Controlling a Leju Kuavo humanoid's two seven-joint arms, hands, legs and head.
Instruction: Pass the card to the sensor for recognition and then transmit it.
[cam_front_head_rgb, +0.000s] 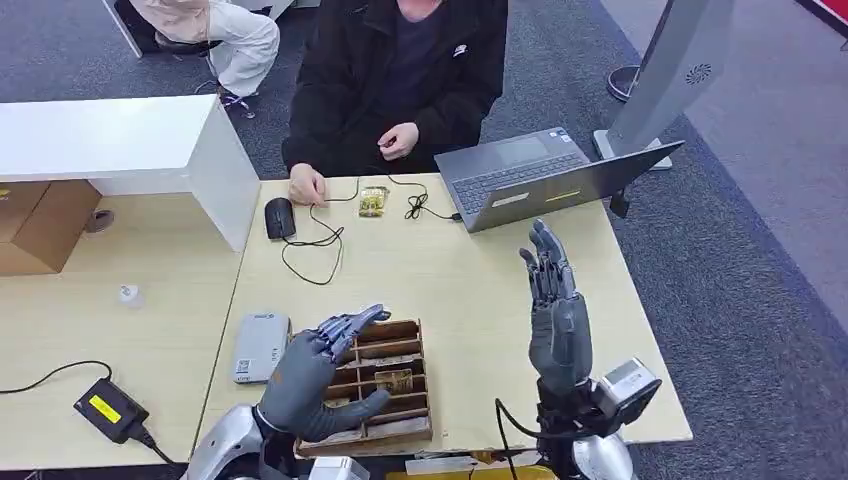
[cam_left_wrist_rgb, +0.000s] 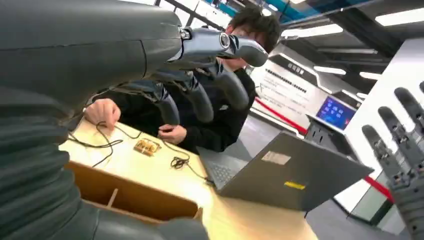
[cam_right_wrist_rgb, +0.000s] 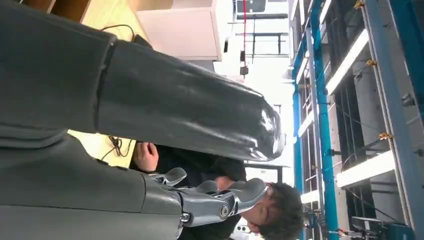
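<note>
A light wooden table (cam_front_head_rgb: 470, 280) stands on grey carpet and takes up the middle of the head view, with a white counter (cam_front_head_rgb: 120, 140) at the upper left. A person in a black jacket (cam_front_head_rgb: 400, 70) sits at the far edge, top centre, one hand beside a black mouse (cam_front_head_rgb: 279, 216) whose cable loops over the tabletop. A small yellowish packet (cam_front_head_rgb: 373, 201) lies just right of the mouse, and an open grey laptop (cam_front_head_rgb: 545, 178) sits in the upper right part of the table.

At the lower centre of the frame, near the table's front edge, is a wooden tray with slots (cam_front_head_rgb: 395, 385). Something card-like (cam_front_head_rgb: 393, 379) rests in one of its middle slots; whether it is the card is too small to tell. Just left of the tray lies a flat grey device (cam_front_head_rgb: 260, 346), and a black box with a yellow label (cam_front_head_rgb: 110, 409) sits at the lower left.

The left hand (cam_front_head_rgb: 325, 370) hovers over the left side of the tray, fingers spread and slightly curled, holding nothing. The right hand (cam_front_head_rgb: 555, 300) is raised upright in the lower right of the frame, fingers straight and apart, released and empty, well apart from the tray.
</note>
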